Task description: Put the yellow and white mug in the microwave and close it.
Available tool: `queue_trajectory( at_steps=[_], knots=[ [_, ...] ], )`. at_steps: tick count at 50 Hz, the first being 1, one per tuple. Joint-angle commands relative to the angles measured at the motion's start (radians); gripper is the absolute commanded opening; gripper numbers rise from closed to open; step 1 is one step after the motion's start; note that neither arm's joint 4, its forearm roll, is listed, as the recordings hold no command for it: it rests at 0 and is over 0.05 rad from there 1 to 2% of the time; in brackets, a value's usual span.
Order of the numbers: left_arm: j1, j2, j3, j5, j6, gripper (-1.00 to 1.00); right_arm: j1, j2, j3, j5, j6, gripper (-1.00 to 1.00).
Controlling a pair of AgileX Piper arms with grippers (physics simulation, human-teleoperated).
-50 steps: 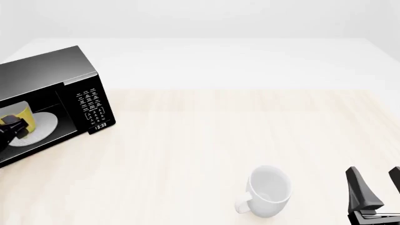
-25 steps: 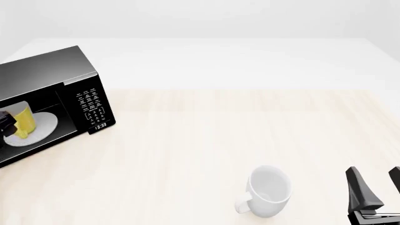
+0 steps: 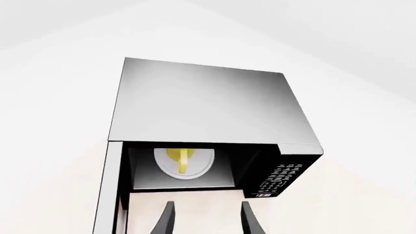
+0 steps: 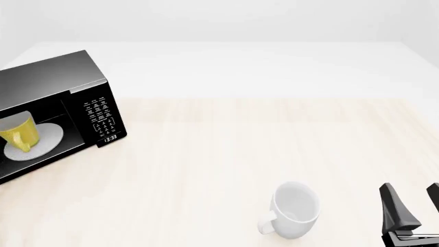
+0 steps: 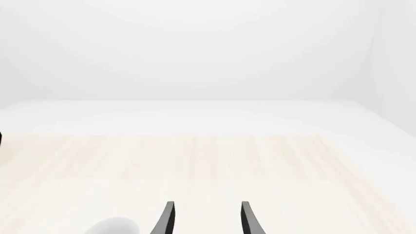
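Black fingers of the right gripper stand at the near right edge of the front view, spread apart with only air between them; the right wrist view shows the same gap over the pale wooden table. Just to their left, near the front of the table, a white mug stands upright with its handle pointing toward the near left; it touches neither gripper.

Farther back on the left sits the microwave, its keypad and clock display facing right of the cavity. Its door is swung open, seen edge-on in the left wrist view. Inside, the yellow and white mug stands upright on the round white turntable plate, handle toward the opening.

From the left wrist view, the left gripper is outside the cavity in front of the opening, fingers parted and holding nothing.
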Motion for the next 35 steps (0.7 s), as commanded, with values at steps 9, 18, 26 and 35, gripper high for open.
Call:
queue_trajectory(
  at_steps=[9, 18, 26, 35],
  knots=[
    [-0.008, -0.093, -0.149, 0.193, 0.027, 1.00, 0.000, 0.000, 0.000, 0.000, 0.000, 1.00],
    [0.003, -0.118, -0.223, 0.271, 0.029, 1.00, 0.000, 0.000, 0.000, 0.000, 0.000, 1.00],
    [0.040, -0.128, -0.268, 0.318, 0.004, 1.00, 0.000, 0.000, 0.000, 0.000, 0.000, 1.00],
    [0.119, -0.138, -0.303, 0.359, 0.005, 1.00, 0.000, 0.000, 0.000, 0.000, 0.000, 1.00]
  ],
)
